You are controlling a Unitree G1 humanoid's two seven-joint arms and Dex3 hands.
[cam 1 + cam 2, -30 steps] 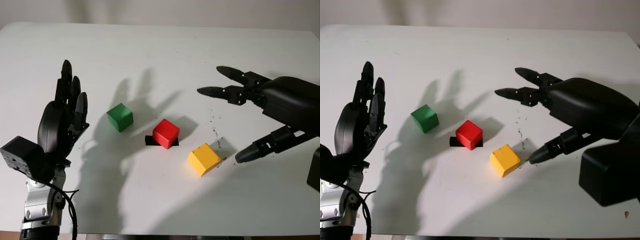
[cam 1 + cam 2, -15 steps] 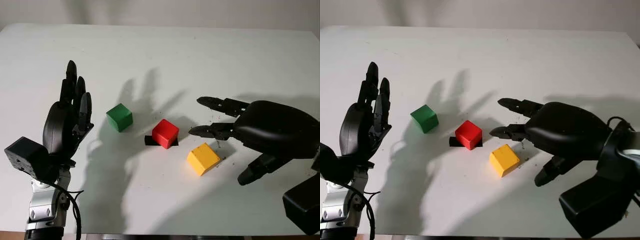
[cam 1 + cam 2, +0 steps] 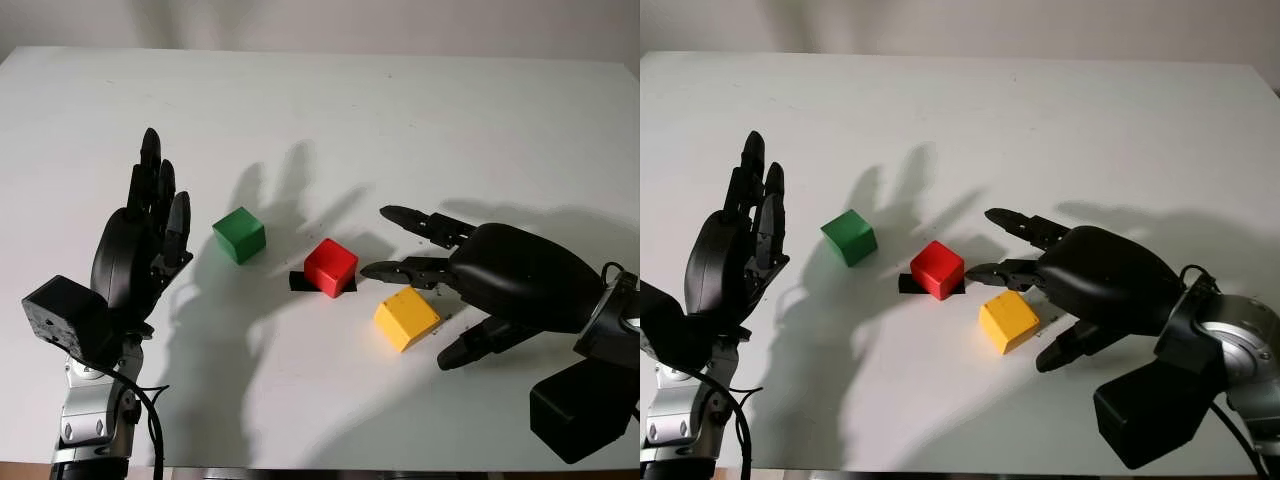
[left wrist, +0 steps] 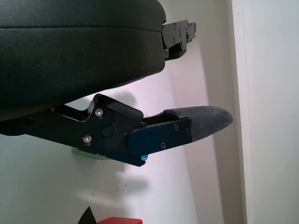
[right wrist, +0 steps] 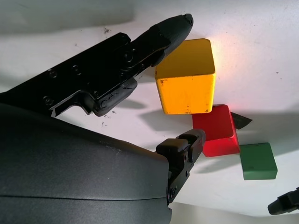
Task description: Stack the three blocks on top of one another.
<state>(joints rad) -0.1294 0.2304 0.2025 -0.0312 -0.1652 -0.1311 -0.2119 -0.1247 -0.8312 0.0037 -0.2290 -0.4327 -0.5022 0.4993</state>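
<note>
White table [image 3: 330, 110], blocks unstacked: R hand [image 3: 440, 285] open, straddling yellow block [image 3: 406, 318], grasp pending, needs fingers closing; L hand [image 3: 140, 250] open, idle nr green block [image 3: 240, 234].

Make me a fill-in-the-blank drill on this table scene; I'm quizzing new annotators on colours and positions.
1. The block nearest the right hand is ____.
2. The red block sits partly on a small ____ mark.
3. The block nearest the left hand is ____.
4. The number of blocks stacked so far is ____.

Missing words: yellow; black; green; zero
</note>
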